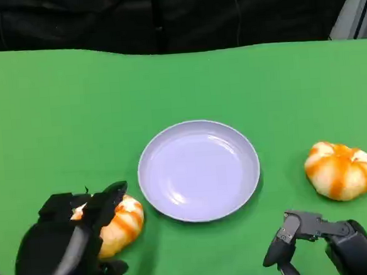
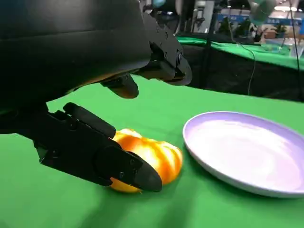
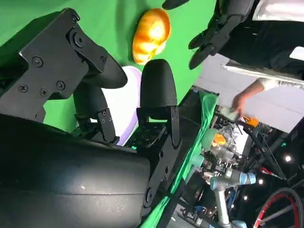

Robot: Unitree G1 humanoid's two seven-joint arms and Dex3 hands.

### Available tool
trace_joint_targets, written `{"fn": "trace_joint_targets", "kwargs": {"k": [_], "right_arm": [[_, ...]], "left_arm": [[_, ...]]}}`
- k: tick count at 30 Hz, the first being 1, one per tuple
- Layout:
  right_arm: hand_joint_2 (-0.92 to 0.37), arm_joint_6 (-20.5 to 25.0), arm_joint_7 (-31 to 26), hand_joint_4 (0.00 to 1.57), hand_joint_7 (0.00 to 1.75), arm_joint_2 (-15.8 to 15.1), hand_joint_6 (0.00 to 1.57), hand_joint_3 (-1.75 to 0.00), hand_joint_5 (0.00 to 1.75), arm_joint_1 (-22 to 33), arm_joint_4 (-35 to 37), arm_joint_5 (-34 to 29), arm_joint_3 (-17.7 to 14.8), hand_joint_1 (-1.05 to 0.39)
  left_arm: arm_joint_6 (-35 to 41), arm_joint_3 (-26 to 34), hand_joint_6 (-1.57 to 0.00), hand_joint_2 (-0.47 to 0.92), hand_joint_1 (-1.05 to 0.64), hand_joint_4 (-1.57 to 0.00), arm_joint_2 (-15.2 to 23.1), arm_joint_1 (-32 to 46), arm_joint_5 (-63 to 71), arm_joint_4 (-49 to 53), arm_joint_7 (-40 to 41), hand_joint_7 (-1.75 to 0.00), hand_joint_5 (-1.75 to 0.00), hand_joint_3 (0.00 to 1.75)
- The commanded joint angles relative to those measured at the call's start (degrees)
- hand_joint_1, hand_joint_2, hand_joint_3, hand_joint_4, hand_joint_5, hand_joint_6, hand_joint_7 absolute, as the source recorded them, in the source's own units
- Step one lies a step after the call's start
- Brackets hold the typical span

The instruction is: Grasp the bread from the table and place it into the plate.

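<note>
At the lower left of the head view the left hand point(image 1: 65, 253) is draped over a glossy orange-and-white bread roll point(image 1: 119, 225), which sits on the green table point(image 1: 56, 121) just beside the lavender plate point(image 1: 199, 170), maybe touching the rim, hard to call. In the left wrist view the fingers point(image 2: 118, 166) are seen spread around the roll, one lying low against its near side and the others arched above it, so it looks bracketed rather than properly clamped; whether it's actually gripped yet can't be told. The roll is probably light and a bit squashy, with a shiny, rounded, lobed crust that could squirt out of a shallow pinch, so it's best taken across its widest part, with the fingers settled into the grooves and not much squeeze. At the lower right of the head view the right hand point(image 1: 304, 242) is seen with fingers curled loosely downward and nothing in them. A bit further up on that side a second bread roll point(image 1: 341, 169) is parked well apart from the plate. Beyond the table's far edge dark backdrop and a grey metal frame at the right are made out.
</note>
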Motion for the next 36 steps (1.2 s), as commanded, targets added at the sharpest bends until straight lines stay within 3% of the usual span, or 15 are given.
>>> {"fn": "trace_joint_targets", "kwargs": {"k": [1,6,17,20,21,22,23,24,25,26,27,29,30,32,36], "right_arm": [[-0.28,0.0,-0.2,0.80,1.22,-0.2,0.83,-1.38,1.57,-0.1,0.0,0.7,-0.3,0.05],[-0.28,0.5,-0.2,0.79,1.21,-0.2,0.84,-1.37,1.57,0.1,-0.5,0.4,-0.2,0.05],[-0.27,0.7,-0.3,0.79,1.21,-0.1,0.84,-1.38,1.57,0.3,-1.0,0.1,-0.2,0.03],[-0.27,0.7,-0.3,0.79,1.21,-0.1,0.84,-1.38,1.57,0.4,-1.1,0.1,-0.2,0.03],[-0.27,0.7,-0.3,0.80,1.21,-0.1,0.84,-1.38,1.57,0.4,-1.1,0.1,-0.2,0.04],[-0.27,0.6,-0.3,0.80,1.21,0.0,0.84,-1.38,1.57,0.4,-1.0,0.2,-0.2,0.04],[-0.28,0.6,-0.3,0.80,1.21,0.0,0.84,-1.38,1.56,0.4,-0.9,0.4,-0.1,0.04],[-0.28,0.6,-0.2,0.80,1.22,0.1,0.84,-1.37,1.56,0.3,-0.8,0.6,-0.1,0.03],[-0.28,0.5,-0.3,0.80,1.22,0.1,0.84,-1.36,1.56,0.3,-0.7,0.5,-0.1,0.04],[-0.28,0.5,-0.4,0.80,1.22,0.1,0.84,-1.36,1.56,0.2,-0.6,0.4,-0.2,0.04],[-0.28,0.6,-0.4,0.80,1.22,0.1,0.84,-1.36,1.56,0.1,-0.6,0.2,-0.2,0.05],[-0.28,0.7,-0.4,0.79,1.21,0.1,0.84,-1.37,1.57,0.0,-0.5,0.1,-0.2,0.06],[-0.27,0.7,-0.4,0.79,1.21,0.1,0.84,-1.38,1.57,0.0,-0.5,0.1,-0.2,0.06],[-0.27,0.7,-0.5,0.79,1.21,0.2,0.84,-1.38,1.57,0.0,-0.4,0.0,-0.2,0.06],[-0.27,0.1,-0.5,0.80,1.21,0.1,0.84,-1.38,1.57,-0.2,0.0,0.0,-0.3,0.05]], "left_arm": [[3.4,-2.2,-0.41,0.80,-0.49,-0.24,2.8,-2.3,3.4,0.5,-1.9,-0.03,-0.56,0.00],[7.7,-5.3,-0.42,0.82,-0.50,-0.29,4.4,-5.2,7.1,2.0,-5.4,-0.02,-0.51,0.00],[14.3,-10.8,-0.43,0.84,-0.51,-0.46,5.4,-10.9,9.4,10.0,-10.2,0.00,-0.21,0.00],[14.0,-11.5,-0.45,0.86,-0.45,-0.52,6.2,-12.0,8.2,12.6,-9.8,-0.01,-0.15,0.00],[13.3,-11.7,-0.53,0.85,-0.37,-0.64,6.6,-12.3,7.8,13.7,-8.4,-0.02,-0.18,0.00],[11.2,-11.5,-0.61,0.85,-0.31,-0.77,7.1,-12.5,6.4,15.1,-5.1,-0.04,-0.22,0.00],[9.2,-11.2,-0.85,0.87,-0.22,-0.92,7.6,-12.6,5.2,16.2,-1.9,-0.08,-0.71,0.01],[7.4,-10.8,-0.99,0.89,-0.18,-0.92,7.9,-12.7,3.5,16.9,0.6,-0.08,-1.05,0.01],[6.0,-10.4,-1.19,0.91,-0.16,-0.92,8.2,-12.7,2.3,17.4,3.2,-0.12,-1.36,0.08],[5.0,-10.2,-1.28,0.91,-0.16,-0.92,8.5,-12.8,1.5,17.8,5.3,-0.15,-1.48,0.14],[3.7,-9.9,-1.29,0.88,-0.15,-0.90,8.8,-12.8,0.7,18.0,7.9,-0.27,-1.58,0.25],[1.9,-9.6,-0.98,0.69,-0.15,-0.88,9.4,-13.0,-0.3,18.6,12.0,-1.06,-1.71,0.67],[1.1,-9.4,-0.92,0.61,-0.15,-0.88,9.5,-13.0,-0.7,18.7,14.0,-1.23,-1.73,0.79],[-0.5,-8.8,-0.85,0.47,-0.13,-0.90,9.8,-12.8,-1.8,18.7,16.9,-1.40,-1.74,1.01],[-2.4,-7.3,-0.85,0.40,-0.11,-0.91,10.6,-11.3,-3.5,16.2,19.6,-1.43,-1.75,1.15]]}}
